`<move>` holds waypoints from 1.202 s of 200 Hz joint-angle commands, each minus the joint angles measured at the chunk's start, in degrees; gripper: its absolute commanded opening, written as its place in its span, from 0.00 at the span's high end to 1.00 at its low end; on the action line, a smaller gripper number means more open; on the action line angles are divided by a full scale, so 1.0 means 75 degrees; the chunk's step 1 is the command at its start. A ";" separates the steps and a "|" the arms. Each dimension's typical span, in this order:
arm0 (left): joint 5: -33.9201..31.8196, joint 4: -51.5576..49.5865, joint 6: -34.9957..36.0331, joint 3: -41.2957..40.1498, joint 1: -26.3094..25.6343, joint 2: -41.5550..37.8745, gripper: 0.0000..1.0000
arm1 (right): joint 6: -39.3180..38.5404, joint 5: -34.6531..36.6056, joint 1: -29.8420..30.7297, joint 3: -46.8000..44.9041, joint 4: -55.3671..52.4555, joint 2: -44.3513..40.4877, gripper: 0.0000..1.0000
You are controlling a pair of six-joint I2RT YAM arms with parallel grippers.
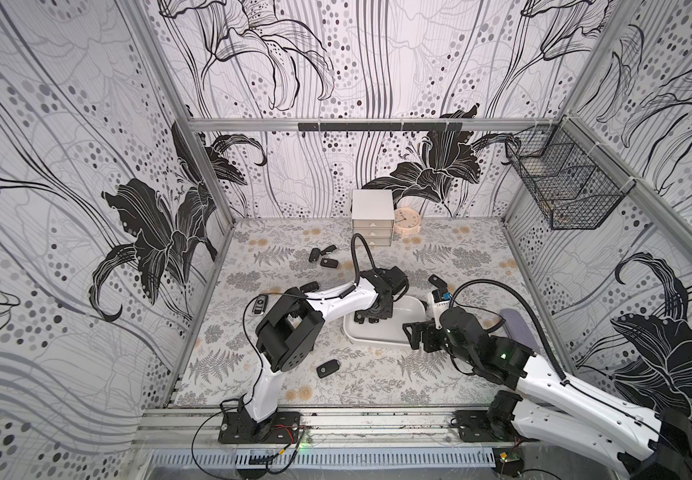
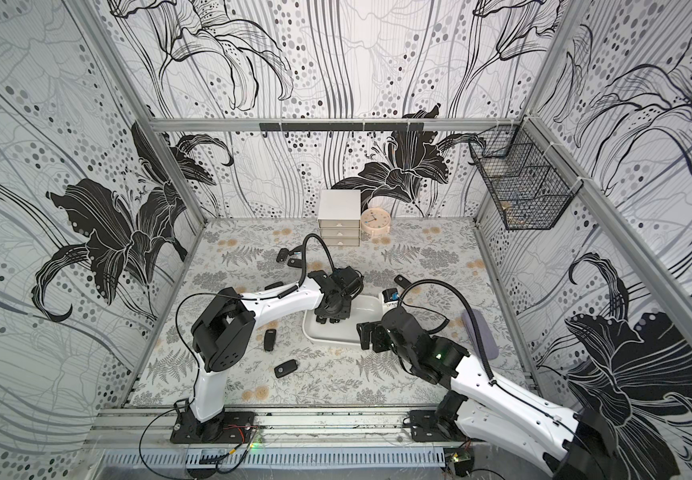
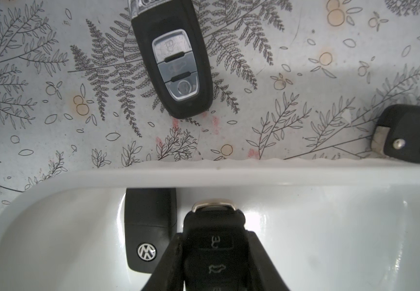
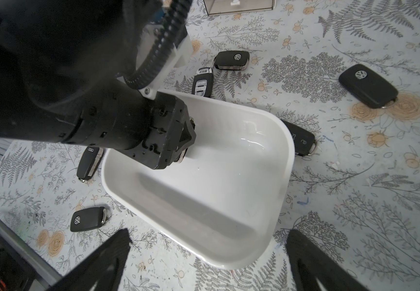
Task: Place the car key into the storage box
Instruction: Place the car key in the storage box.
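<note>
My left claw (image 3: 214, 239) is clamped on the car key (image 3: 214, 219) at the bottom middle of the left wrist view, a finger on each long edge. The key's long axis runs straight out from the claw, metal loop end leading toward the wall of the storage box (image 3: 279, 173) across mid-frame. White box floor lies under the key; whether it touches, I cannot tell. A VW key (image 3: 148, 226) lies in the box just to its left. Beyond the wall, an Audi key (image 3: 176, 63) rests on the desk (image 3: 40, 113). I judge the drop needs only a release. In a top view my left arm (image 1: 336, 301) reaches rightward, wrist bent down over the box's left end. My right claw (image 4: 208, 234), jaws wide apart and empty, hovers at the box's lower right corner.
</note>
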 commanded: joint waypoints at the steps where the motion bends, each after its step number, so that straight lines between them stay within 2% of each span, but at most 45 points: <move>1: -0.0362 -0.0067 0.0066 0.0204 -0.0028 0.0256 0.70 | 0.0026 0.0098 -0.0038 0.0047 0.0148 0.0067 0.00; 84: -0.0511 -0.0038 0.0138 0.0242 -0.0027 0.0448 0.61 | 0.0004 0.0030 -0.0040 0.0151 0.0243 0.0278 0.00; 141: -0.0494 -0.0107 0.0058 0.0253 -0.0031 0.0059 0.54 | -0.0038 -0.0020 -0.0040 0.0210 0.0240 0.0312 0.00; 178: -0.0488 -0.0221 -0.0064 0.0340 -0.0023 -0.0274 0.49 | 0.0033 0.0292 -0.0054 0.0282 0.0070 0.0233 0.00; 215: -0.0401 -0.0322 -0.0212 0.0389 -0.0022 -0.0824 0.44 | 0.0087 0.0514 -0.0479 0.0330 -0.0032 0.0060 0.00; 240: -0.0394 -0.0343 -0.0293 0.0346 0.0012 -0.1111 0.31 | 0.0035 0.0563 -0.0916 0.0422 -0.0114 0.0069 0.00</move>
